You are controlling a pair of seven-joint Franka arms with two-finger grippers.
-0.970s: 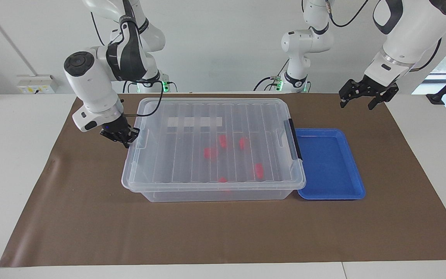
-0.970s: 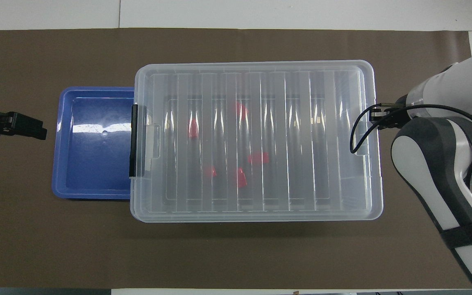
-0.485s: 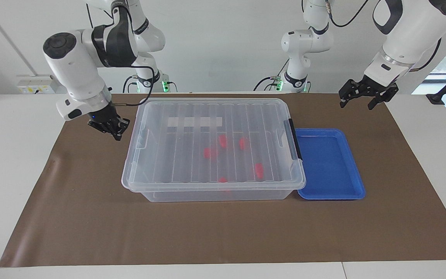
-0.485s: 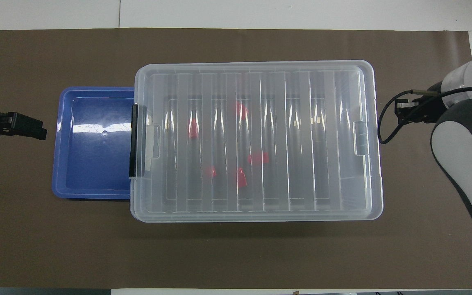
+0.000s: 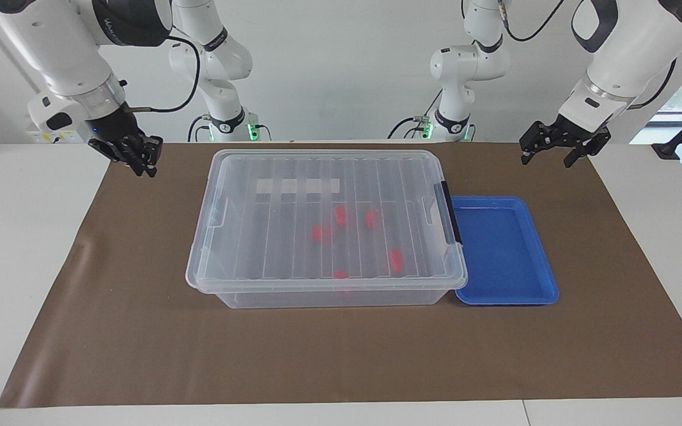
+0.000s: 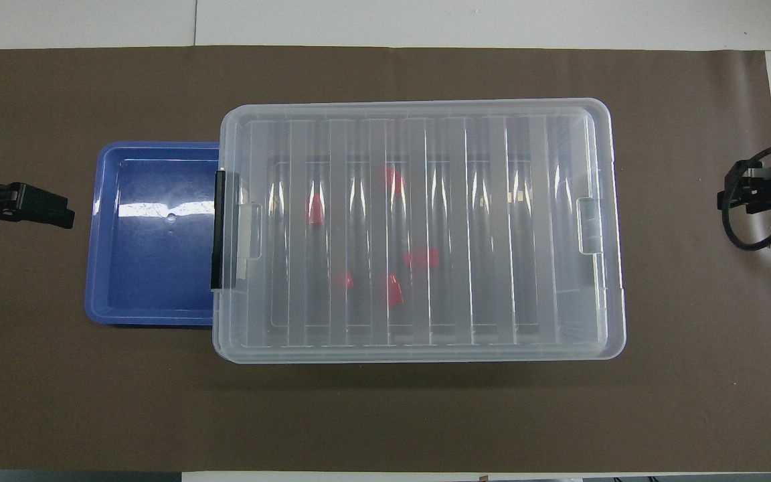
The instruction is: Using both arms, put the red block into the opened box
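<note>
Clear ribbed plastic covers the box (image 5: 326, 222), a large storage bin in the middle of a brown paper mat (image 5: 140, 343), with its lid on. A black latch (image 5: 451, 213) sits on its end toward the left arm, and a white label strip (image 5: 298, 186) shows through the lid. Five small red blocks (image 5: 321, 233) lie scattered on the box floor, seen blurred through the lid; no block lies outside it. A shallow blue tray (image 5: 504, 251) touches the box at the latch end and holds nothing.

The left gripper (image 5: 557, 152) hangs over the middle of the mat's edge at that arm's end, fingers spread apart and holding nothing. The right gripper (image 5: 134, 155) hangs over the mat's edge at the other end, well apart from the box. It holds nothing, and whether its fingers are apart or together I cannot tell.

The blocks look light, hard and rigid, with smooth, probably slippery faces. They would best be pinched across two flat parallel sides, low on the chunky body. The lid looks thin and springy. It would likely flex if lifted from one end, so a hold at each end tab suits it better.
</note>
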